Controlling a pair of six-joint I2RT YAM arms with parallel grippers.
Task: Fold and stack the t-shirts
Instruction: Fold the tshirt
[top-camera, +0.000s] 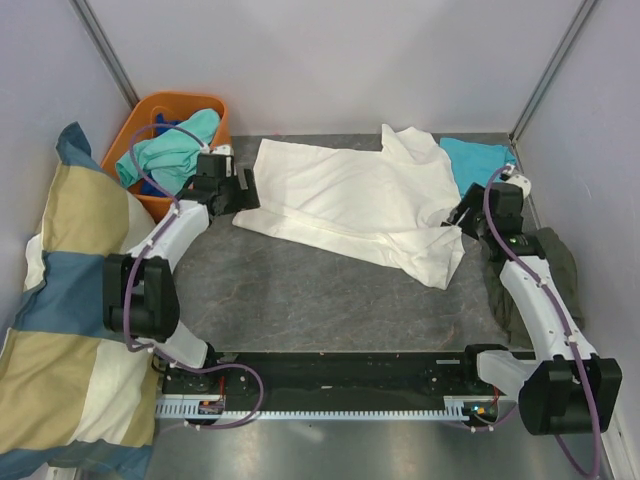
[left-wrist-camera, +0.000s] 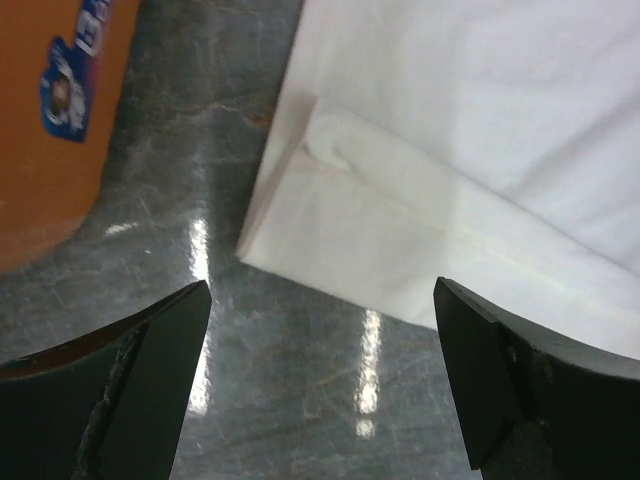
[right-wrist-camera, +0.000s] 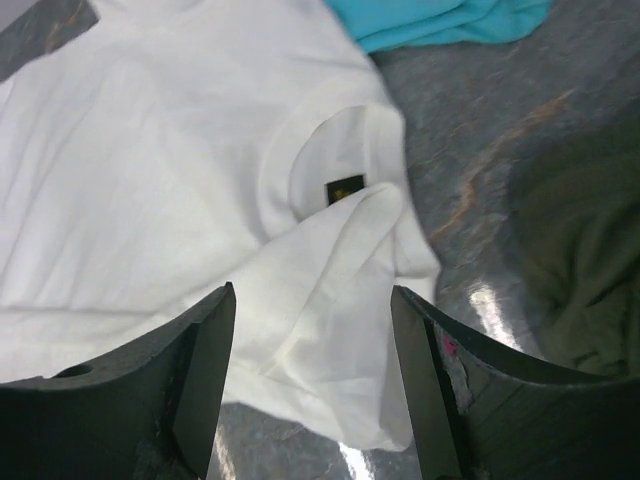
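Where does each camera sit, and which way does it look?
Top: high behind the robot, looking down on the table; left arm and right arm show.
Left wrist: on the left arm, facing down at the white tee's folded edge and basket; the open left tool shows.
Right wrist: on the right arm, facing down at the tee's collar; the open right tool shows.
Shared: all see the tee.

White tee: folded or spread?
Partly folded: the white tee has one long edge doubled over, rest spread on the table.

Illegible blue sticker (left-wrist-camera: 62, 88) on orange basket (left-wrist-camera: 40, 175), unreadable dark tag (right-wrist-camera: 345, 188) in white t-shirt (right-wrist-camera: 150, 180)
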